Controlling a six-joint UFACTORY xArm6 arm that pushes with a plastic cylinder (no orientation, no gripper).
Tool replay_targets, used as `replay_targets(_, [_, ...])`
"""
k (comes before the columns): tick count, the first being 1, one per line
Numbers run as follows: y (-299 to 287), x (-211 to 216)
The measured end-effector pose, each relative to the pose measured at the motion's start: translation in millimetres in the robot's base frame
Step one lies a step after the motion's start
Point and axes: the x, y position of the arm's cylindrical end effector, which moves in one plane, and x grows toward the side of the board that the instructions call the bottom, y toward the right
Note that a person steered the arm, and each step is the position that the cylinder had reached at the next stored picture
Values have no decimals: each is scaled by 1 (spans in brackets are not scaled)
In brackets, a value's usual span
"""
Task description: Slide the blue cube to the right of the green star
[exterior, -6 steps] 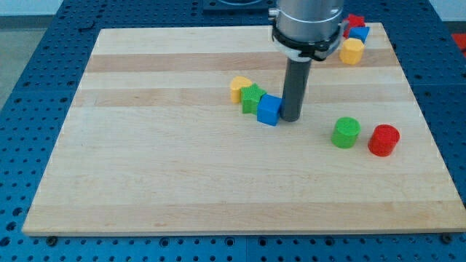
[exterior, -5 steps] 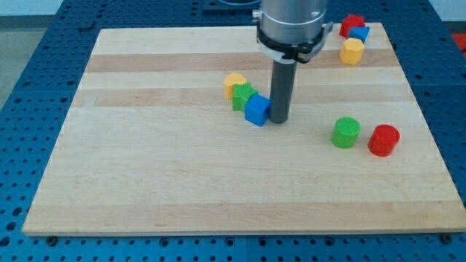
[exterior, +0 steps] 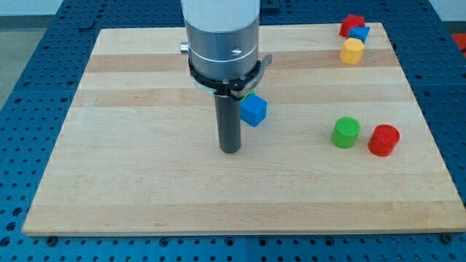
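1. The board (exterior: 145, 182) is pale wood in lengthwise strips, lying on a blue perforated bench (exterior: 22, 87).
2. My tip (exterior: 230, 151) rests on bare wood left of centre. It is the blunt end of a smooth dark rod under a broad metal collar, touching no block and holding nothing.
3. The blue cube (exterior: 253, 110) sits just up and right of the rod, near it, turned cornerwise to the board's edges; it has no long axis. The green star is hidden, if present, behind the arm.
4. A green cylinder (exterior: 346, 133) and red cylinder (exterior: 383, 140) stand side by side at the view's right.
5. At top right cluster a red block (exterior: 352, 22), a small blue block (exterior: 359, 33) and a yellow block (exterior: 352, 51).
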Motion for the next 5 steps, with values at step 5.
replay_targets(5, [43,-57])
